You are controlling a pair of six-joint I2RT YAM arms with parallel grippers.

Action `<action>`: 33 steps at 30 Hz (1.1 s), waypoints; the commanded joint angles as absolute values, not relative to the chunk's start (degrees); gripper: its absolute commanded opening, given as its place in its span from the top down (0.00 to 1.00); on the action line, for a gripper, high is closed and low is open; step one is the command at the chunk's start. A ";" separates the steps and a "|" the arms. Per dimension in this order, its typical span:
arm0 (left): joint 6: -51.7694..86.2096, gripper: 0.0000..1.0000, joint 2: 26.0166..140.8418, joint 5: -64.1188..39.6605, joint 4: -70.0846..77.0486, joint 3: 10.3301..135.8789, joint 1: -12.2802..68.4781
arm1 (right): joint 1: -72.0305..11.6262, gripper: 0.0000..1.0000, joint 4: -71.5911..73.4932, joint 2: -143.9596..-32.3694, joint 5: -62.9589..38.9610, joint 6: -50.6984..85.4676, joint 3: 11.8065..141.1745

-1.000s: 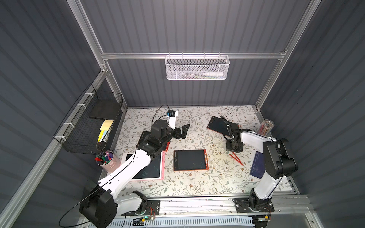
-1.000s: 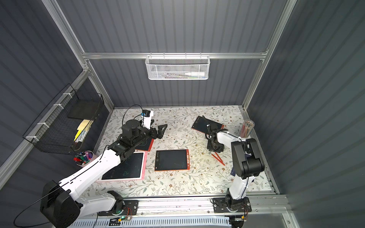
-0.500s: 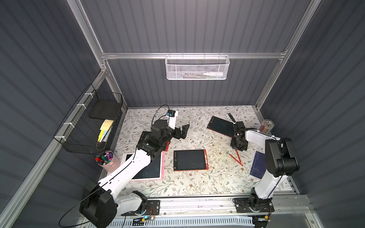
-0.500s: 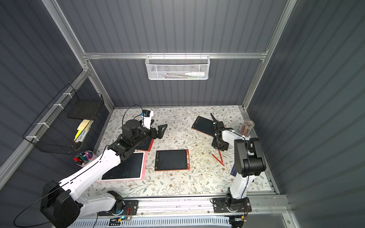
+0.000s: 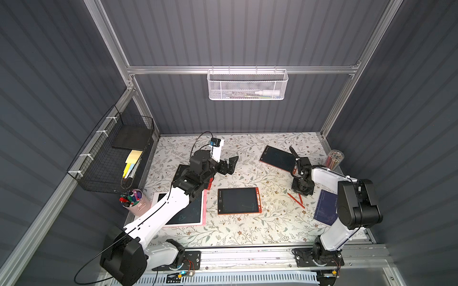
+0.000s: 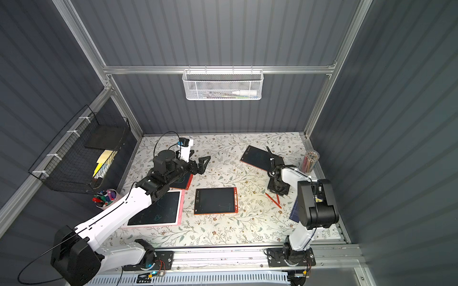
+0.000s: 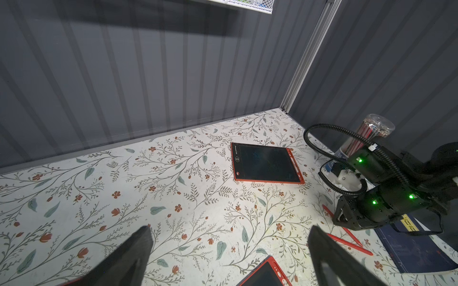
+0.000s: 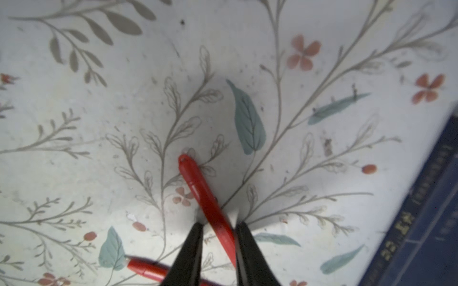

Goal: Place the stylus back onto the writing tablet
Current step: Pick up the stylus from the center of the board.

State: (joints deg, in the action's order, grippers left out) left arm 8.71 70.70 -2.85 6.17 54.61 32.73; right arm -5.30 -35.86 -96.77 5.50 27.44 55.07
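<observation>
Two red styluses lie crossed on the floral table at the right point(image 5: 295, 200). In the right wrist view, one stylus point(image 8: 198, 188) runs slantwise between my right gripper's point(image 8: 220, 224) black fingers. It touches one finger and a narrow gap shows at the other, so the gripper is still open. The second stylus point(image 8: 146, 270) lies partly hidden behind the fingers. From above, my right gripper point(image 5: 301, 192) points down at the table. A red-framed writing tablet point(image 5: 238, 200) lies mid-table and another one point(image 5: 277, 158) at the far right. My left gripper point(image 5: 231, 163) hovers open and empty point(image 7: 230, 230).
A pink-framed tablet point(image 5: 190, 213) lies under my left arm, beside a small red one point(image 5: 209, 183). A navy notebook point(image 5: 326, 208) and a clear tube of pencils point(image 5: 334, 158) stand at the right edge. A pink marker cup point(image 5: 133, 200) and a black wire basket point(image 5: 116, 153) are at the left.
My right gripper shifted a little to the right and came down over the styluses, its jaws narrowing. The left arm has not moved.
</observation>
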 commanded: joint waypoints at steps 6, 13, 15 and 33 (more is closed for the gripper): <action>7.65 0.01 70.49 -4.04 7.34 53.29 32.52 | -5.25 0.84 -37.47 -100.35 3.78 27.73 55.34; 8.09 0.01 69.92 -3.96 7.20 53.08 32.52 | -5.19 0.87 -37.07 -102.52 2.54 27.87 57.48; 8.17 0.01 69.69 -3.95 7.28 52.84 32.48 | -5.19 0.88 -36.73 -102.46 2.72 27.68 57.24; 8.26 0.01 70.24 -3.96 7.64 52.90 32.52 | -5.28 0.87 -35.70 -98.91 0.83 25.14 57.30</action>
